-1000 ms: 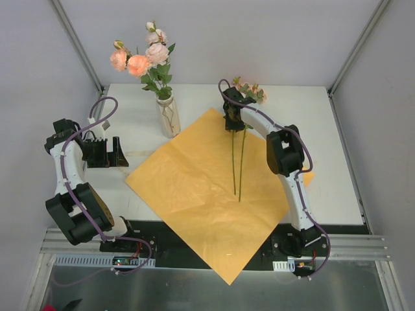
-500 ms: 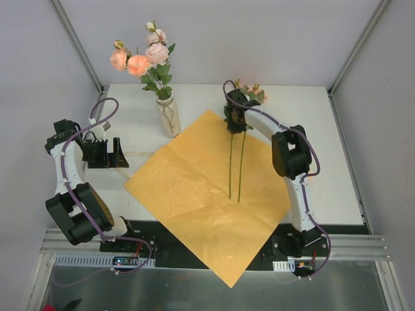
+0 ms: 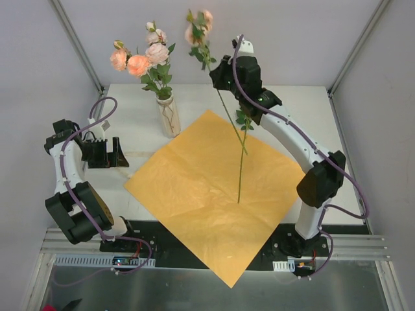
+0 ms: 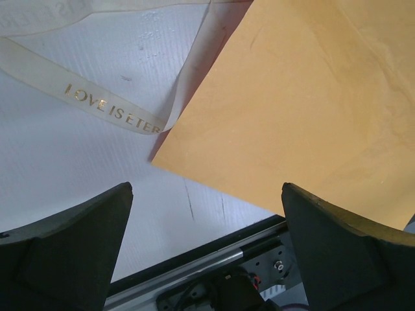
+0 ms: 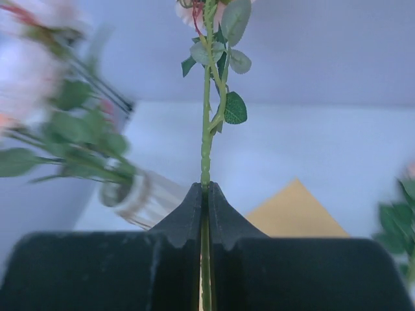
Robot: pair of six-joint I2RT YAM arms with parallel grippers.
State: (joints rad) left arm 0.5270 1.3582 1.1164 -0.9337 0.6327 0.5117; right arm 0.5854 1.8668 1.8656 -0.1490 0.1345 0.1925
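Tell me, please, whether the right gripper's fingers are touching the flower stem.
Touching. The right wrist view shows both fingers pressed against the green flower stem, with no gap on either side.

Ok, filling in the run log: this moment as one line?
right gripper: shut on flower stem, held in air | left gripper: open near ribbon | second stem: lying on orange paper
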